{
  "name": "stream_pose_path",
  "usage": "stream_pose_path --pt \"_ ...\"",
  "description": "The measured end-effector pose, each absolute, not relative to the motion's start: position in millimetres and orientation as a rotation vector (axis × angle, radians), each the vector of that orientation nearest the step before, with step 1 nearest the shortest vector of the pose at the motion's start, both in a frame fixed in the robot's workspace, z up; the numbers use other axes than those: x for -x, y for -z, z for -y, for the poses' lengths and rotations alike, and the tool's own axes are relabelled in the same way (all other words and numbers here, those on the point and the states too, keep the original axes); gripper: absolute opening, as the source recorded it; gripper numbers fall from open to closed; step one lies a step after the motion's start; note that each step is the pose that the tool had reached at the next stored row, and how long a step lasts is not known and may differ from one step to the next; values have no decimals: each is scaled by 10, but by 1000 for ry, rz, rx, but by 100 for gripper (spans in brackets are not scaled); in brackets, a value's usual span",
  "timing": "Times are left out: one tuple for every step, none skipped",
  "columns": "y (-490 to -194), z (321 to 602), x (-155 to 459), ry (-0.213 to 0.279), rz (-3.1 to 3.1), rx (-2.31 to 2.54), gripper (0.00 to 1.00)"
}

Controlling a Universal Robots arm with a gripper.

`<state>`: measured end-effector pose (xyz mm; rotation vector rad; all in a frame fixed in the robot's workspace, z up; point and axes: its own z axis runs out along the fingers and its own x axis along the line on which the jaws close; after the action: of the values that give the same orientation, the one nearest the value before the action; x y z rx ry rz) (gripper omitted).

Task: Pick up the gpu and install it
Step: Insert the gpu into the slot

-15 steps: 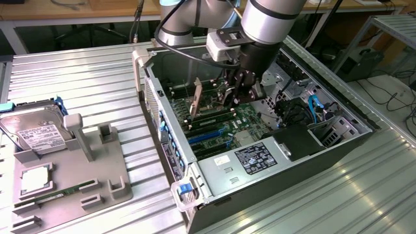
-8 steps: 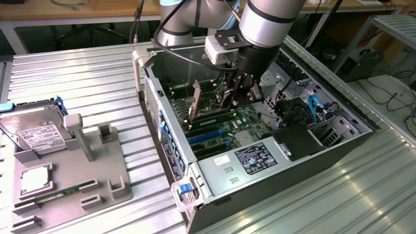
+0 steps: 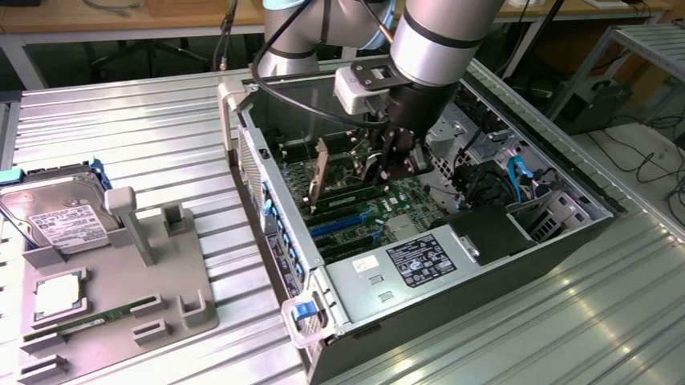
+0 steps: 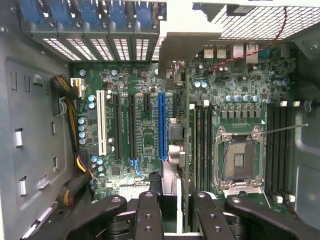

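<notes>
**Exterior view.**
- Item: gripper, reaching down into the open case. I am reading it as clamped on the gpu.
- The gpu is standing on edge over the board, with its beige end toward the case's rear wall.
- A holder carrying the hard drive is sitting well apart, at the exterior view's left.

**Wrist view.**
- Item: gpu, showing edge-on and running between the two fingers, which are pressing on either side of it.
- Its bracket is lying beside the slot covers.
- The card is sitting just beside the blue slot, on the side toward the socket.

**Handling note, my judgement.**
- I am working the seating step.
- To do it well I am wanting the card upright, its edge parallel with the slot and the bracket lined up with its opening.
- Pressure should be going straight down and evenly. Any tilt is risking a card riding on the slot lip.
- Whether it is fully seated I cannot tell.
</notes>
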<state>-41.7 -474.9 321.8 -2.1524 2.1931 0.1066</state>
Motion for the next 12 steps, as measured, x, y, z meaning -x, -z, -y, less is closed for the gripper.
stream_pose_path --pt "-3213 4749 417 -107 -2193 2153 28" --pt "-3205 4748 419 -106 -2191 2155 28" --pt "-3197 4747 419 -107 -2184 2162 28" --pt "-3190 4747 420 -107 -2175 2171 28" --pt "-3182 4746 422 -107 -2170 2176 28" --pt "-3175 4746 423 -107 -2168 2178 28" --pt "-3170 4745 424 -107 -2168 2179 28" --pt "-3167 4743 424 -107 -2168 2179 28" --pt "-3165 4741 426 -107 -2168 2178 28" --pt "-3162 4736 429 -107 -2169 2177 28" --pt "-3159 4732 431 -107 -2169 2177 28" --pt "-3155 4727 431 -107 -2169 2177 28"
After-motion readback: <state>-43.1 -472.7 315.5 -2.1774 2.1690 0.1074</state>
